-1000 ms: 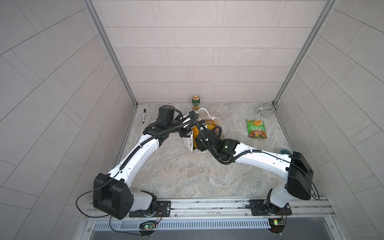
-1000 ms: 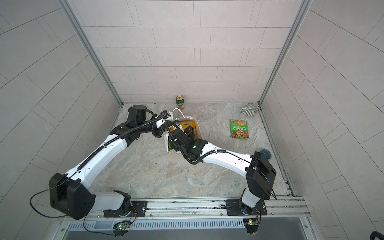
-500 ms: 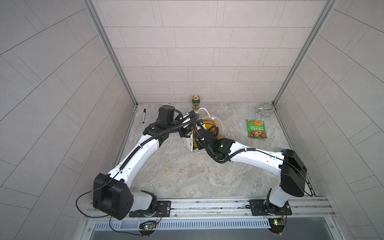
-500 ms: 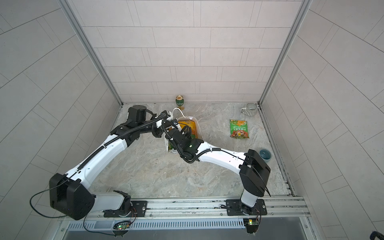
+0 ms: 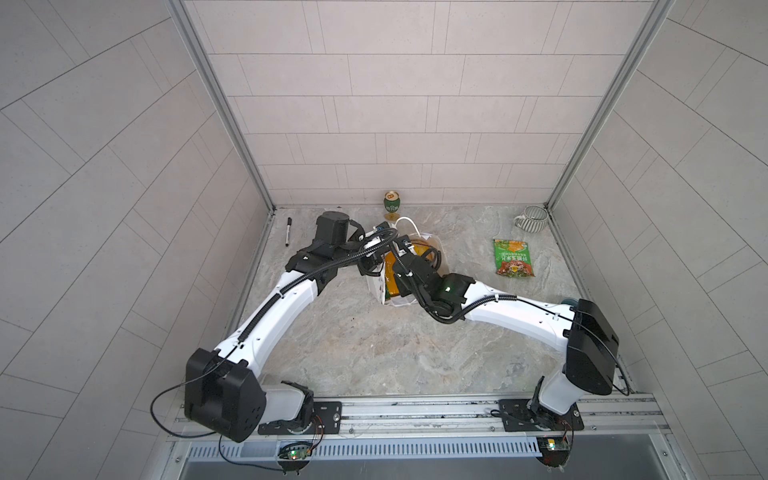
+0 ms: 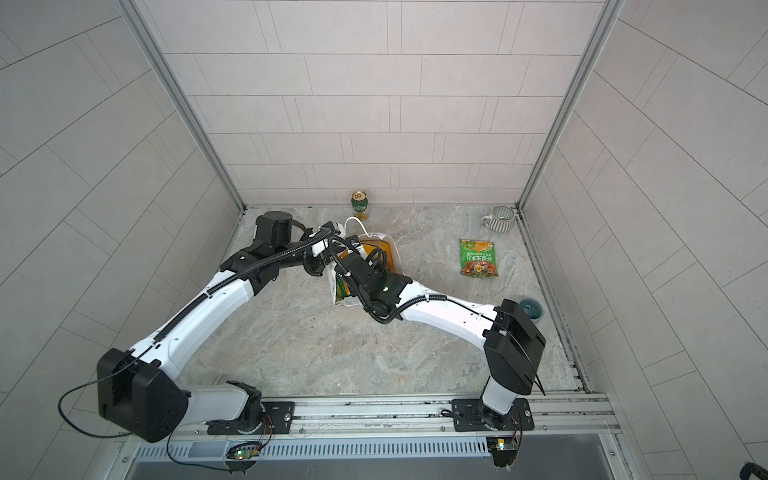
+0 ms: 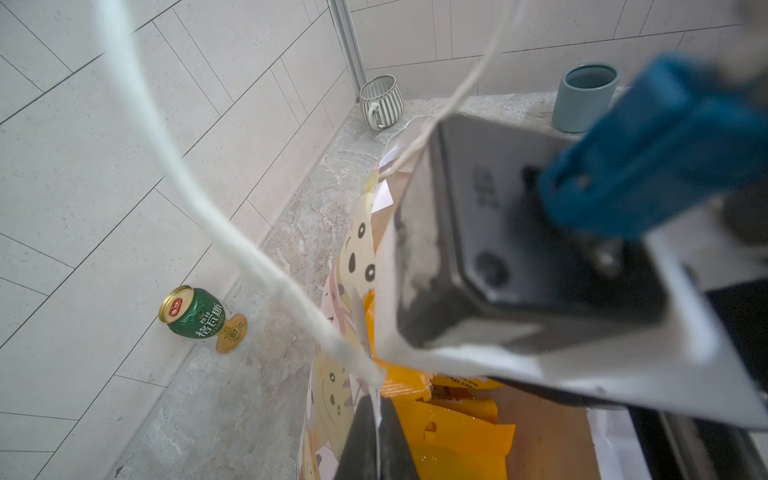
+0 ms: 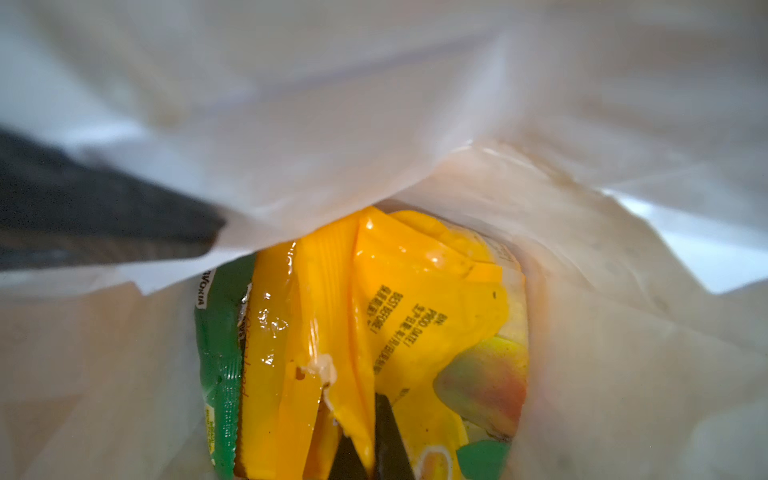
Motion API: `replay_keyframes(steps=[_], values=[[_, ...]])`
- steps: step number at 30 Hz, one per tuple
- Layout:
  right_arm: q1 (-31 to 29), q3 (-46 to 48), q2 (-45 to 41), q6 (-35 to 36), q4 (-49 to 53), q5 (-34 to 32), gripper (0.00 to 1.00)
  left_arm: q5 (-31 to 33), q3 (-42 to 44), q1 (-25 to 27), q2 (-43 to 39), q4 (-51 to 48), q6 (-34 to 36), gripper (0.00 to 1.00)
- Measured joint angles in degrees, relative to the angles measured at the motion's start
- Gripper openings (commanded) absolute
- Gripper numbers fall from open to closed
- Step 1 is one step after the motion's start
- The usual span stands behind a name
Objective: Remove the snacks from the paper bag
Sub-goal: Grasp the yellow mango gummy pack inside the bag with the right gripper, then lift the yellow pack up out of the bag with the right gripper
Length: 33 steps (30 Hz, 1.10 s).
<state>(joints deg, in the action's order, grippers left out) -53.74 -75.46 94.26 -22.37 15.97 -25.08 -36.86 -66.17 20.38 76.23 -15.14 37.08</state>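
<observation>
White paper gift bag point(image 7: 328, 386), rim pinched by left fingers point(image 7: 361, 440); right fingers point(image 8: 390, 444) grip glossy yellow plastic snack packet point(image 8: 415, 299) inside

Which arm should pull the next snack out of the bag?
Right. The right fingers are inside the paper bag, shut on a yellow packet; the left fingers are pinching the bag's rim, holding it open.

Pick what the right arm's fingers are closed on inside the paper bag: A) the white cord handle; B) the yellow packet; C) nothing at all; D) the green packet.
B: in the right wrist view the two dark fingers meet on a fold of the yellow packet, down inside the paper bag.
</observation>
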Motion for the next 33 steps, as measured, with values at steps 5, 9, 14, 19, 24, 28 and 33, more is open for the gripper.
replay_keyframes(steps=[5, 9, 14, 19, 24, 28, 33], values=[[1.3, 0.5, -2.9, 0.8, 1.0, 2.6, 0.00, 0.1, 0.0, 0.0, 0.0, 0.2, 0.0, 0.00], [1.7, 1.0, -5.3, 2.0, 1.5, 5.6, 0.00, 0.1, 0.0, 0.0, 0.0, 0.2, 0.0, 0.00], [1.8, 2.3, -8.4, 3.2, 1.5, 9.2, 0.00, 0.1, 0.1, 0.0, -0.1, 0.3, 0.0, 0.00], [2.9, 3.1, -11.1, 4.4, 1.4, 12.5, 0.00, 0.1, 0.2, 0.0, -0.1, 0.3, 0.0, 0.00], [4.7, 4.6, -13.6, 4.9, 1.3, 16.6, 0.00, 0.1, 0.2, 0.0, -0.1, 0.3, 0.0, 0.00], [6.6, 5.3, -15.7, 5.9, 1.4, 20.6, 0.00, 0.1, 0.2, 0.0, -0.1, 0.3, 0.0, 0.00], [7.3, 5.3, -18.5, 7.7, 1.4, 25.3, 0.00, 0.1, 0.2, 0.0, -0.1, 0.3, 0.0, 0.00]])
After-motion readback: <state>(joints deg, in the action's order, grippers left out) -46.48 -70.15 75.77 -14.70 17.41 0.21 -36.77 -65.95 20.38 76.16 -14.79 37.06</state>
